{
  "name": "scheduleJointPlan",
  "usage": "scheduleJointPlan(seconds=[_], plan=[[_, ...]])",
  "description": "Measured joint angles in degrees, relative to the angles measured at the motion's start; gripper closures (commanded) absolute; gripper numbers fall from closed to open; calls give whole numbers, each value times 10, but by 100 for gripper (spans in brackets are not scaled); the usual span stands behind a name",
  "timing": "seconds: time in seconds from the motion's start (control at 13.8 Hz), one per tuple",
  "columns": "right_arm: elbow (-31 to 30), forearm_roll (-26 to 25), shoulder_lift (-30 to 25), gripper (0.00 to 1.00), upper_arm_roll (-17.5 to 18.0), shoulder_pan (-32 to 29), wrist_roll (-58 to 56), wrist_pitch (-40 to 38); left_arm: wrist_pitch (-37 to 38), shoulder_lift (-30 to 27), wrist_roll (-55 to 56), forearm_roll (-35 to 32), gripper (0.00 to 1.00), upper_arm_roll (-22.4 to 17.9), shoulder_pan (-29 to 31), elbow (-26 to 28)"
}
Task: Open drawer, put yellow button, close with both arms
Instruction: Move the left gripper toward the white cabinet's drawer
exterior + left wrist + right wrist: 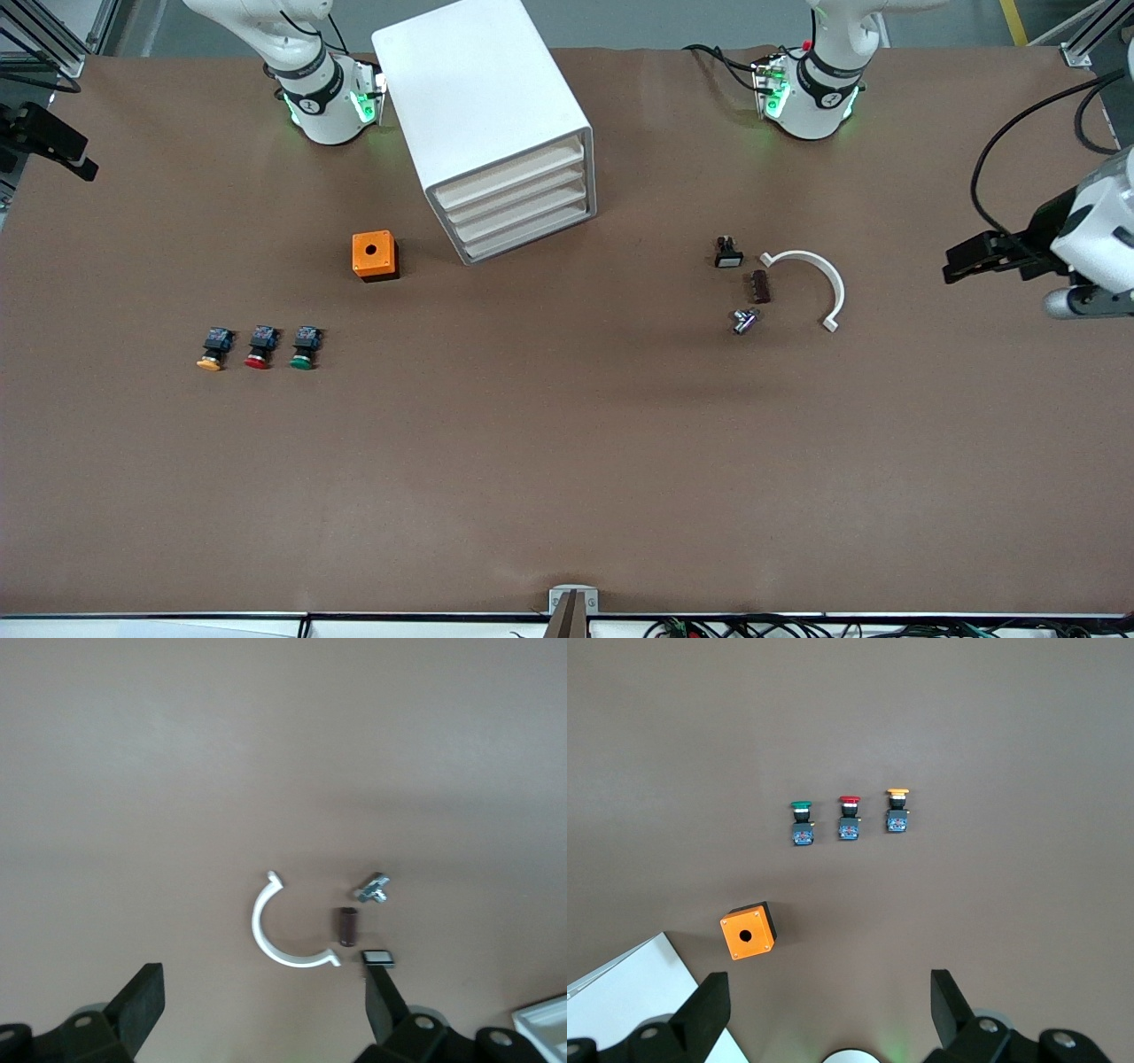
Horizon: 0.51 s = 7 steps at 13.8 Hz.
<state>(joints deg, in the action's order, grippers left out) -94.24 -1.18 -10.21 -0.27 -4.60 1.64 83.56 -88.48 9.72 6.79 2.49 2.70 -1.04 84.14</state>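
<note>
1. A broad brown table (pixel 567 461) filled the scene, with the two arm bases along its upper edge in the front view.
2. The drawer (pixel 509 174), topmost of four in one white cabinet (pixel 474 97), was seen fully shut, between the bases.
3. The yellow button (pixel 212 347) was lying toward the right arm's end, nearer the front camera than one orange box (pixel 375 255), first in a row of three buttons beside the red button (pixel 260 346) and the green button (pixel 304 346).
4. It was judged light, rigid and small, its rounded cap likely slippery; the squarer black-and-blue body was judged the better place to be pinched.
5. The drawer was judged light and free-sliding, its front lip the only hold.
6. Four small parts were counted toward the left arm's end, among them a white half-ring (pixel 811 283).
7. The left gripper (pixel 264 1005) was held released and empty above those parts.
8. The right gripper (pixel 829 1014) was held released, empty, above the table near the orange box.
</note>
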Motion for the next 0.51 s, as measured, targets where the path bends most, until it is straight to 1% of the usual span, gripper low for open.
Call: scheduleJointPlan(seconds=[0.22, 0.36, 0.51], plan=[[0, 0, 0, 0, 0, 0, 0, 0, 0, 43, 46, 32, 0, 2, -26, 0], [0, 0, 0, 0, 0, 0, 0, 0, 0, 75, 103, 52, 0, 2, -53, 0], [0, 0, 0, 0, 0, 0, 0, 0, -4, 102, 168, 102, 0, 3, -74, -1]])
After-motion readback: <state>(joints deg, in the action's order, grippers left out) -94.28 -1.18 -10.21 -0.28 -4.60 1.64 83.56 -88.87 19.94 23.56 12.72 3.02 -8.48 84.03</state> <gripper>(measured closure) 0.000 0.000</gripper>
